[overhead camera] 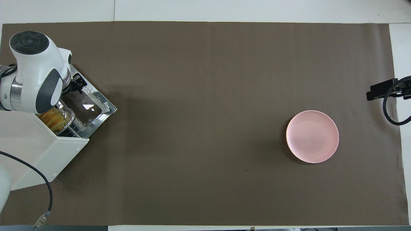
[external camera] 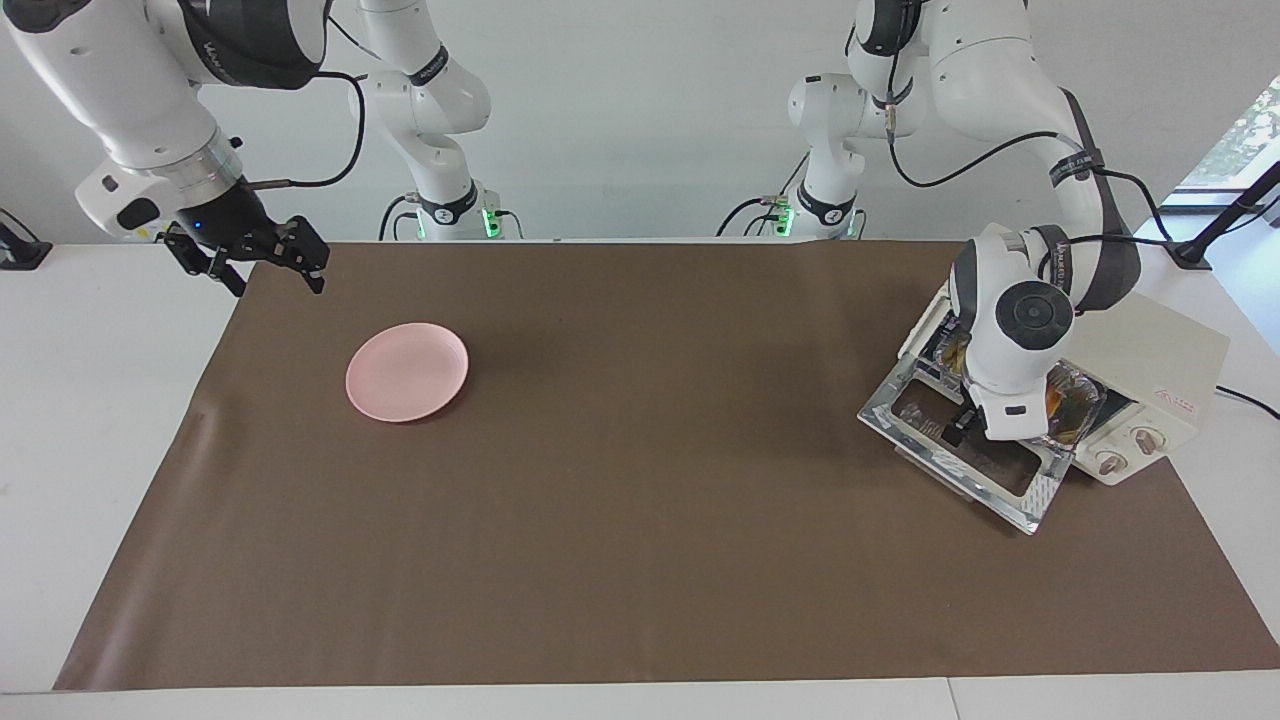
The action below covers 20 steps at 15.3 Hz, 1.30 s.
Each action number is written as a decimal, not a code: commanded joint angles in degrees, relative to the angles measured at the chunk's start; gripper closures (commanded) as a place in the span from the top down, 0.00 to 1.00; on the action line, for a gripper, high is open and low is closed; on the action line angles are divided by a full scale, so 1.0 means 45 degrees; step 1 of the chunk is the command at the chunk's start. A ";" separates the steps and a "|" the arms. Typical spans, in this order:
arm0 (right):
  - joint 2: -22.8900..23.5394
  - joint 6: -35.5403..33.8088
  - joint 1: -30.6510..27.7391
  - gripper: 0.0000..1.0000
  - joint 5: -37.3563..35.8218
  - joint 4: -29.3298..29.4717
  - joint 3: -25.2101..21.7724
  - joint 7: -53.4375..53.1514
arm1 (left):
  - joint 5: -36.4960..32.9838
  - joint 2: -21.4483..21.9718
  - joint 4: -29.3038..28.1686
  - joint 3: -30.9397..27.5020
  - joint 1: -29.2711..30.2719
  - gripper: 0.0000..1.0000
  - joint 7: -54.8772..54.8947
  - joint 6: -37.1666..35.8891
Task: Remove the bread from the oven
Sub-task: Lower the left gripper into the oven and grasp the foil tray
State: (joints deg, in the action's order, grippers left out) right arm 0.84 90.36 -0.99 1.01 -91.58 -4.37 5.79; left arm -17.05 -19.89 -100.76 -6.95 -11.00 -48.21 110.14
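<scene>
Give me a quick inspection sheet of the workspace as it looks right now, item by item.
Surface: brown mat over a white table.
Job's things: oven at the left arm's end of the table, door folded down flat; bread in a foil tray at the oven's mouth.
Clutter: empty pink plate toward the right arm's end.
End effectors: left end effector over the open door, open, holding nothing; right end effector waits in the air over the mat's corner, open, empty.
Cables: oven cord; arm cables.
Surroundings: white wall, black clamp.
</scene>
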 commanded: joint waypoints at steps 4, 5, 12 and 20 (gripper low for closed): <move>-0.0266 0.0019 -0.0014 1.00 0.0146 -0.0293 0.0033 -0.0213 | -0.0313 0.0534 -0.0675 0.0002 0.0080 0.95 0.0089 0.0329; -0.0266 0.0019 -0.0014 1.00 0.0146 -0.0293 0.0033 -0.0232 | -0.0313 0.0553 -0.0675 0.0002 0.0080 0.95 0.0089 0.0290; -0.0266 0.0019 -0.0014 1.00 0.0146 -0.0293 0.0013 -0.0213 | -0.0313 0.0534 -0.0597 -0.0018 0.0080 0.72 0.0089 0.0212; -0.0266 0.0019 -0.0014 1.00 0.0146 -0.0274 0.0033 -0.0213 | -0.0372 0.0553 -0.0577 -0.0018 0.0294 0.71 0.0421 0.0192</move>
State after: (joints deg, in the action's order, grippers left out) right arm 0.84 90.36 -0.99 1.01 -91.58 -4.37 5.79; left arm -17.28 -19.42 -101.26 -7.27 -10.78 -47.65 110.33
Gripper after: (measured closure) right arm 0.000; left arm 0.286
